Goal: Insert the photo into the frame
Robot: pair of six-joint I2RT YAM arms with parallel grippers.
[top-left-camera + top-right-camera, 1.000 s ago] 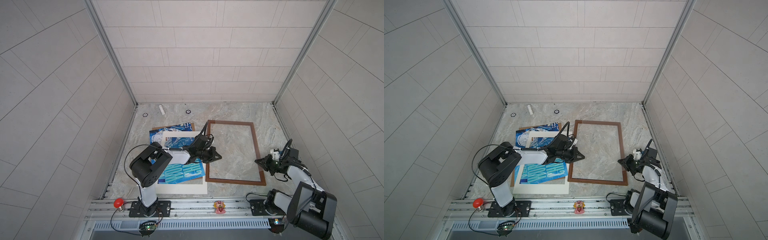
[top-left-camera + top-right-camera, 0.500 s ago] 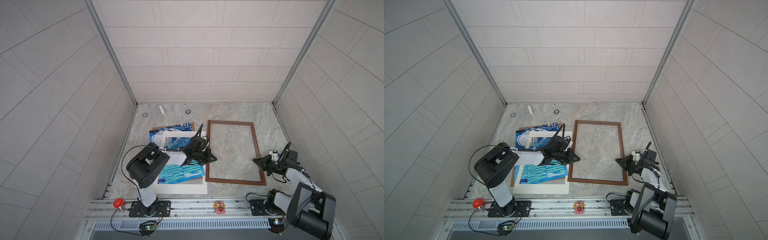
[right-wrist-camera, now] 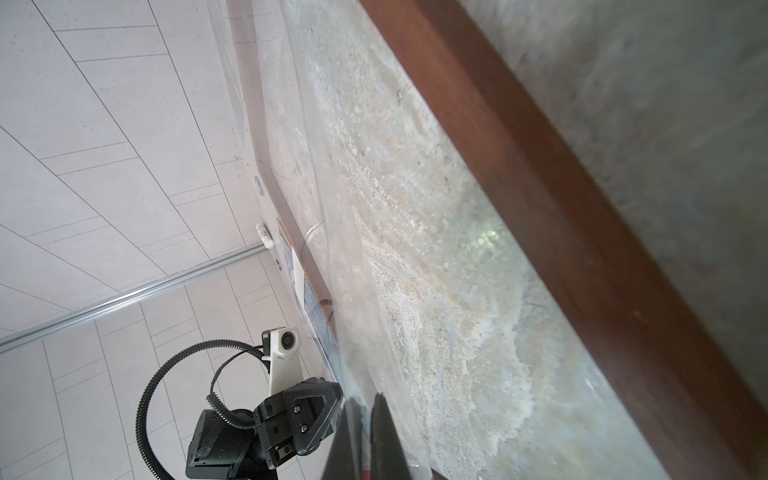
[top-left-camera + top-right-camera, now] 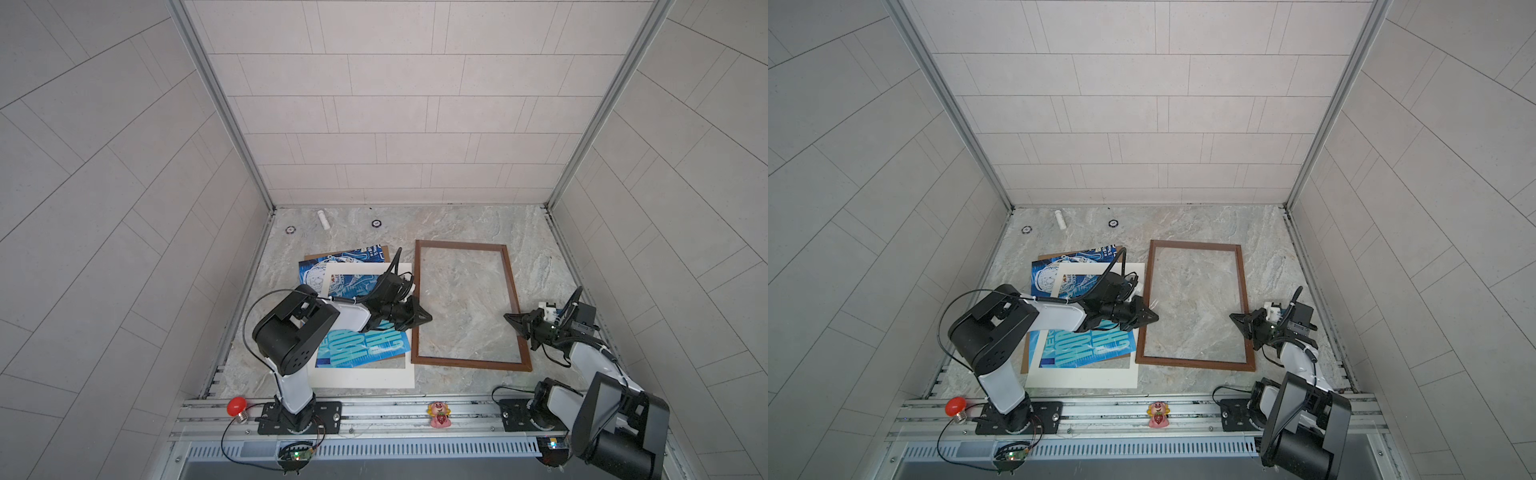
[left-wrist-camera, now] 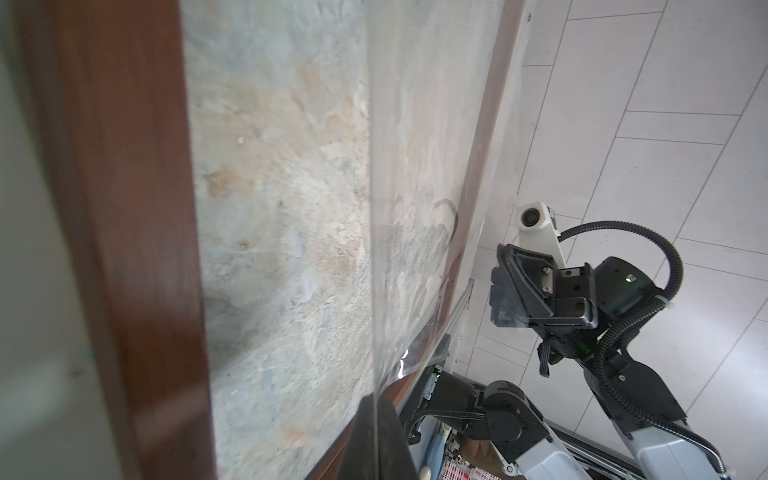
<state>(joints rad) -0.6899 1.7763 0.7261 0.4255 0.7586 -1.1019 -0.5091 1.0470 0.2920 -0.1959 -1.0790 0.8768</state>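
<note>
Tabletop [image 4: 457,224]: one frame [image 4: 461,245], one photo [image 4: 361,345], one clear sheet [image 5: 415,208], two claws [image 4: 428,319] [image 4: 507,318]

Dk wood frame [image 4: 469,364] semi-gloss; clear sheet [image 5: 424,145] glossy, plastic-like; table [image 4: 457,224] matt stone-look.

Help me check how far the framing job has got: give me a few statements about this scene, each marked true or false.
1. The blue "WORLD CHAMPION" poster photo lies inside the thin dark brown wooden frame. False: it lies to the left of the frame, which holds no photo.
2. The cream-white rectangular mat lies on top of the photo. True.
3. The right gripper is open. False: it is shut on the edge of a clear plastic sheet above the frame.
4. The left gripper pinches the opposite edge of that sheet. True.
</note>
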